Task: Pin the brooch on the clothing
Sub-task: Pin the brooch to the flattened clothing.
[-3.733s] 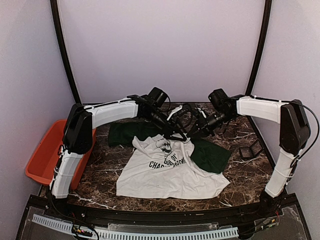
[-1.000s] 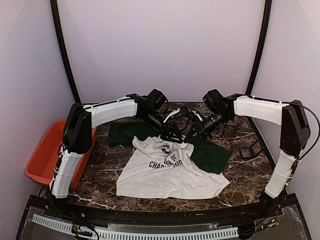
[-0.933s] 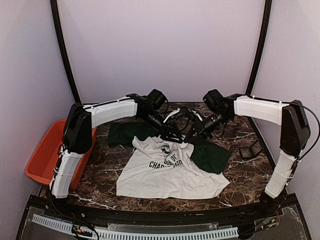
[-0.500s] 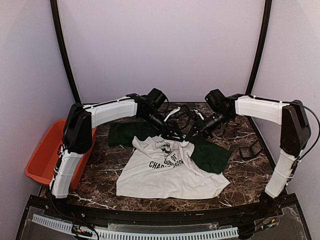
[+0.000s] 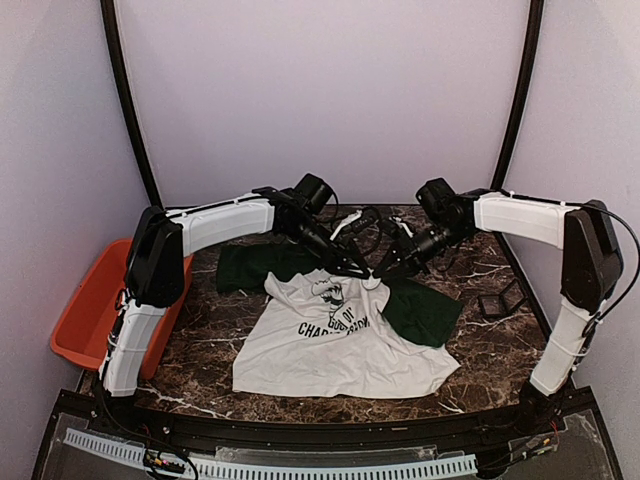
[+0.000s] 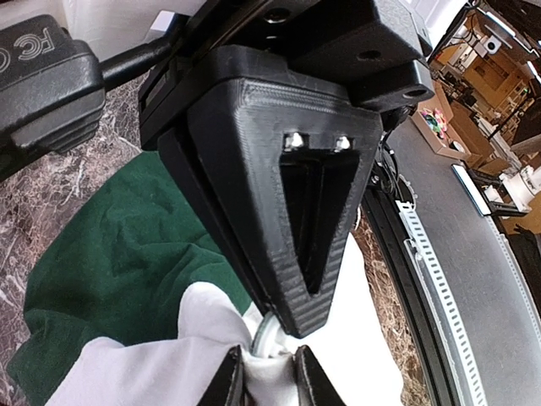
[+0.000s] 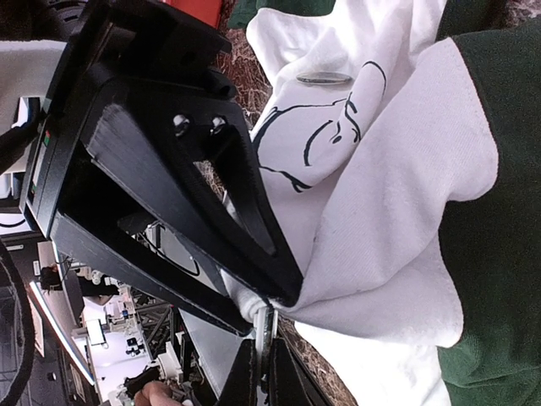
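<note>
Two sets of robot fingers meet above the collar end of a white-and-green T-shirt spread on the marble desk, at the garment's twelve o'clock. The left fingers are nearly closed on a raised fold of white cloth, seemingly to lift one layer clear of the desk so a pin has something to bite. The right fingers, pressed tight together, grip a thin silvery piece seen edge-on, probably the brooch, its rim touching that fold just beside the left fingertips. Each arm crowds the other's wrist camera, leaving little room to steer. A small grey oval lies on the cartoon print; what it is cannot be told. An orange tub sits on the desk at nine o'clock and a black stand at three o'clock, both well apart.
</note>
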Available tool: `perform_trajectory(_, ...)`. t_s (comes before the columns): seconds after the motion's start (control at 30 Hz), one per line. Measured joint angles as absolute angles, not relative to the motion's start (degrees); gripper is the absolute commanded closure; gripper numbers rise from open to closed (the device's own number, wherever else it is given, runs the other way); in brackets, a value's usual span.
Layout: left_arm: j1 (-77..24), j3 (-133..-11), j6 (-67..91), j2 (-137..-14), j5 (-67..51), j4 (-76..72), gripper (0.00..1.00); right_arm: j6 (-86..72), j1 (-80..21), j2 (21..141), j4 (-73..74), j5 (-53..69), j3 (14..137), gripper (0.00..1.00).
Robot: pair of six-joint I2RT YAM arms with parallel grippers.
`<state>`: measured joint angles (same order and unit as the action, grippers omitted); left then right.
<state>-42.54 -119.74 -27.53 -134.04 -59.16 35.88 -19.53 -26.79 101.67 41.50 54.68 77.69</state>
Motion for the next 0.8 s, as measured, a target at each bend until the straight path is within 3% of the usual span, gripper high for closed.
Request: perform_trajectory(0.8, -42.3, -119.7, -26.5, -134.0, -56.7, 33.1, 0.80, -25.6, -24.0, 101.7, 35.7, 59.4, 75.3, 1.00)
